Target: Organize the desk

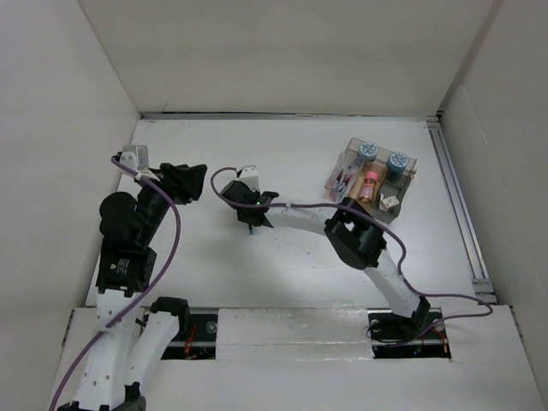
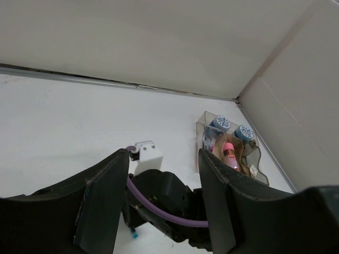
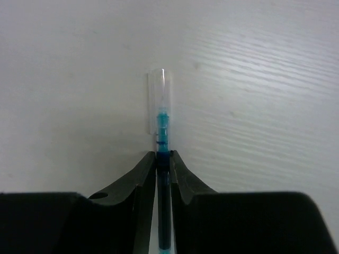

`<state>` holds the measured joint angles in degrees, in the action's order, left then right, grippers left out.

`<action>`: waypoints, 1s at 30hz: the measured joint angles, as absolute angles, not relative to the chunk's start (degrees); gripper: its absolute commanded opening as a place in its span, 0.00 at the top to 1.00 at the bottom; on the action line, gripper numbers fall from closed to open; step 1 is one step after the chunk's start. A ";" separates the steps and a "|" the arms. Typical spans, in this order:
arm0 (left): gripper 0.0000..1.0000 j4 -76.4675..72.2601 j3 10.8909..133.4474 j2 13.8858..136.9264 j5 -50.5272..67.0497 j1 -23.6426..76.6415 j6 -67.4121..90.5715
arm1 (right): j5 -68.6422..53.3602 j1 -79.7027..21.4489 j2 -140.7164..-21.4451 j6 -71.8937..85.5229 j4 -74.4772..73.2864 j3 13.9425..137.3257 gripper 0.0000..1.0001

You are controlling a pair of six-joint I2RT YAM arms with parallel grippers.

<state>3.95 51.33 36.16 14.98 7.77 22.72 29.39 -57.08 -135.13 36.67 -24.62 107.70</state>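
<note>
The desk is a white tabletop walled by white panels. My right gripper is near the desk's middle and is shut on a teal pen with a clear cap. The pen points away from the wrist, close over the surface. Its teal tip shows under the right gripper in the left wrist view. My left gripper is open and empty, raised at the left, facing the right gripper. In its own view the left gripper frames the right arm's wrist.
A clear compartmented tray stands at the back right with two blue-capped jars, a pink item and pens. It also shows in the left wrist view. A metal rail runs along the right edge.
</note>
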 measured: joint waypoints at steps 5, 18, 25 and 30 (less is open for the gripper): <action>0.49 3.84 51.33 36.47 15.46 7.77 22.74 | 31.11 -57.06 -126.61 35.68 -20.88 93.12 0.99; 0.42 2.15 51.31 41.93 20.56 7.77 23.05 | 16.45 -40.71 -101.30 41.19 -11.73 64.93 1.00; 0.37 1.96 51.07 46.11 24.01 7.77 23.40 | 14.76 -26.17 -91.11 44.91 -3.57 63.37 0.99; 0.37 1.93 51.07 46.41 24.88 7.77 23.42 | 13.61 -19.16 -94.74 45.93 -1.56 64.97 0.98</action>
<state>1.93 51.07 46.41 24.88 7.77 23.42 13.61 -19.16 -94.74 45.93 -1.56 64.97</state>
